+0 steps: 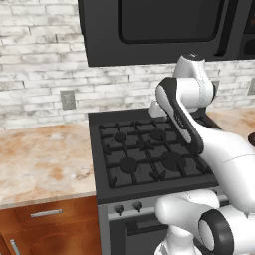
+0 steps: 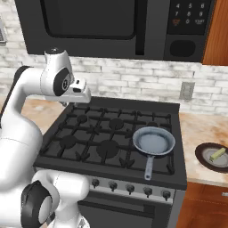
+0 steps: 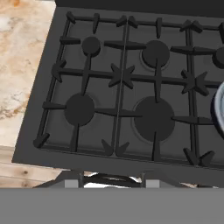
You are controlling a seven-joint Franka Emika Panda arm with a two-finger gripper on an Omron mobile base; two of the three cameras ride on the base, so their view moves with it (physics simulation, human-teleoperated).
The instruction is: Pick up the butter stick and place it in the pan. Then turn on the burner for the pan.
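Butter stick (image 2: 217,154) lies on plate (image 2: 205,164) (dark).

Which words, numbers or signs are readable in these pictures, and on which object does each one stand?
Microwave keypad: small pale marks in rows like number keys, with one red mark; the digits 4 5 6, 7 8 9 and 0 can be read.
Stove knobs: no readable marks.
Wall outlet: no text.
Pan on the stove and plate on the right counter: no text.
The keypad digits can be read with certainty.
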